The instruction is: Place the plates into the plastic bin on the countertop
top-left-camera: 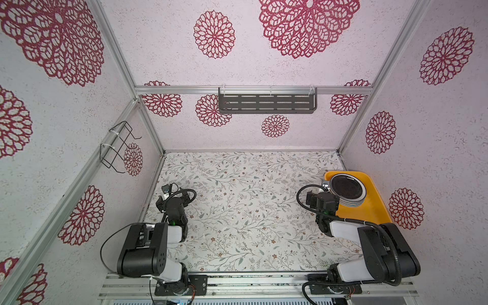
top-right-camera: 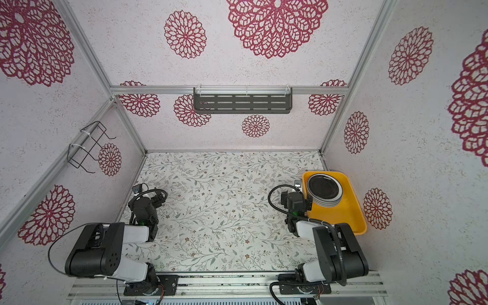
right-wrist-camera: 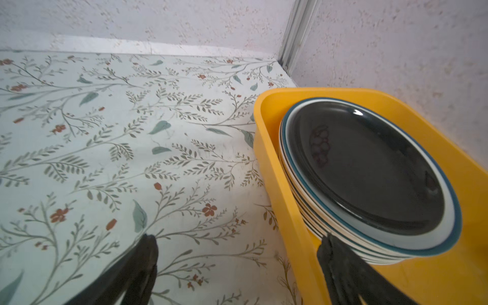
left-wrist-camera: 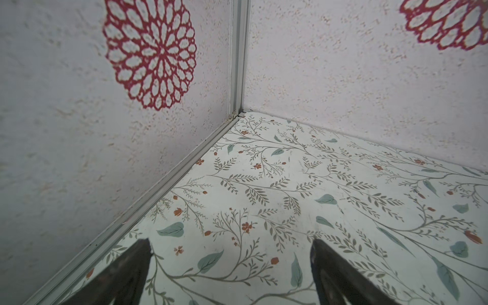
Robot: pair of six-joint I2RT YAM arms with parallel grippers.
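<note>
Black jaws on your right arm (top-left-camera: 342, 231) spread, empty, beside plastic bin (top-left-camera: 375, 207); left arm (top-left-camera: 173, 208) folded, jaws spread too, facing corner (left-wrist-camera: 239, 113). Stacked plates (top-left-camera: 346, 188) flat in bin's far end; long axis front-to-back along desk's (top-left-camera: 245, 200) right edge.

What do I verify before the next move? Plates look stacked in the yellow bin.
1. Plates stacked inside plastic bin: ok.
2. No plate visible on countertop: ok.
3. Left claw open, empty: ok.
4. Right claw open, empty: ok.
5. Right claw clear of the stack and bin wall: cannot tell.
</note>
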